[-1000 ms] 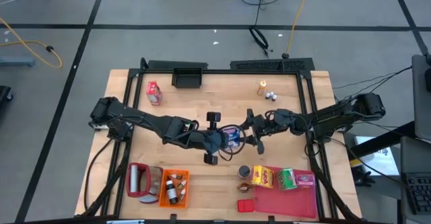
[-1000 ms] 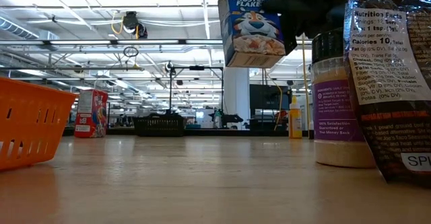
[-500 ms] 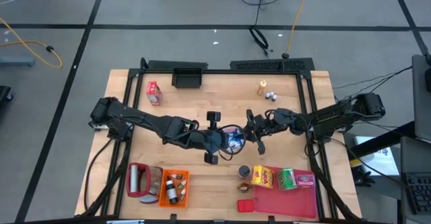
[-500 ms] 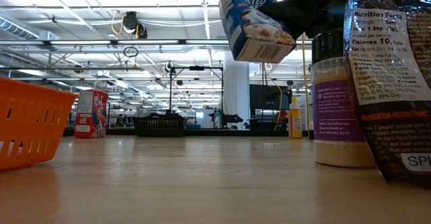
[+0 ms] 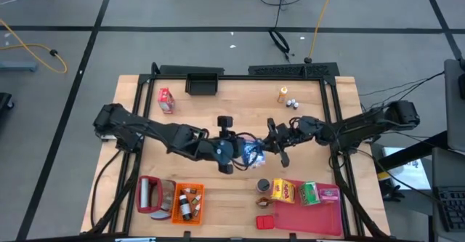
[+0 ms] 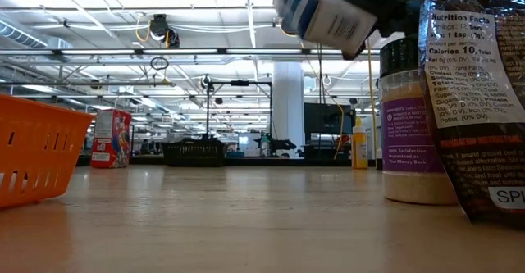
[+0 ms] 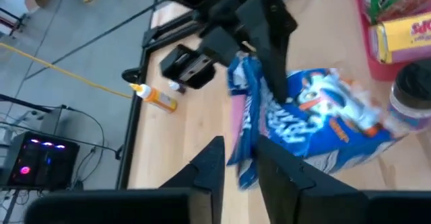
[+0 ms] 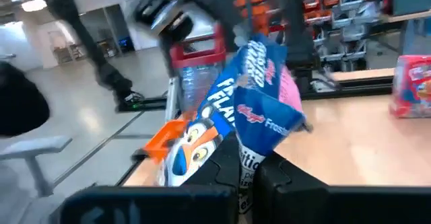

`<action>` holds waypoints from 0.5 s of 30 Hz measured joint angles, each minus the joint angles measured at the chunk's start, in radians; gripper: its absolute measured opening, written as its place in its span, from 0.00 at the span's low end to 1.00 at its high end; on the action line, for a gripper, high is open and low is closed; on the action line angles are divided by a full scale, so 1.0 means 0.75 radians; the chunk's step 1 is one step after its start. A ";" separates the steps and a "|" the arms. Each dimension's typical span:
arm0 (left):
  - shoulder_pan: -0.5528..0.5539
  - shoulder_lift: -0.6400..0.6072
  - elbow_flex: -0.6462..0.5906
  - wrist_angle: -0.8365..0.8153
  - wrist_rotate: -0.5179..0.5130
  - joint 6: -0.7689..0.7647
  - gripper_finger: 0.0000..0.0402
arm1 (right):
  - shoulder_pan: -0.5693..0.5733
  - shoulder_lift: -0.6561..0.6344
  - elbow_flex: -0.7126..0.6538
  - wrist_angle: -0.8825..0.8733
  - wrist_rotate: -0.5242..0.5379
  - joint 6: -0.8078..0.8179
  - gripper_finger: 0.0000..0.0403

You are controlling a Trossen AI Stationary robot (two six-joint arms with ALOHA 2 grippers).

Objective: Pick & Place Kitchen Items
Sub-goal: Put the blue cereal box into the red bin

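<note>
**Blue cereal box passing from left gripper to right, above mid-table**

High view. Blue box hangs over the table's middle, between the two grippers. The left gripper lies just beside the box on one side, the right gripper on the other. A second ago the box sat squarely at the left fingertips; it now lies nearer the right ones, and the left arm has shifted slightly away.

Low view. The box is aloft and well clear of the tabletop, tilted hard over with its end face showing. A second ago it hung upright, front panel legible.

Left wrist view. The box is ahead of the left fingers, which have begun to part; whether they are quite off its edge cannot be told. The right gripper's dark finger crosses the box's upper end.

Right wrist view. The box fills the space just beyond the right fingers, which have clenched onto its lower end after standing wide a moment before.

Judgement: the handover is near complete. The box's weight appears to be passing to the right arm, on whose side the red tray and the yellow, green and pink boxes lie.
</note>
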 joint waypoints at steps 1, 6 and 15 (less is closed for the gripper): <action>0.000 -0.014 0.000 -0.020 -0.019 -0.011 0.22 | 0.010 -0.019 0.000 -0.028 -0.021 -0.006 0.00; 0.008 -0.065 0.000 -0.134 -0.091 -0.116 0.26 | 0.131 -0.148 -0.003 -0.186 -0.018 -0.013 0.00; 0.020 -0.069 -0.002 -0.197 -0.089 -0.214 0.26 | 0.537 -0.360 -0.002 -0.400 0.420 -0.047 0.00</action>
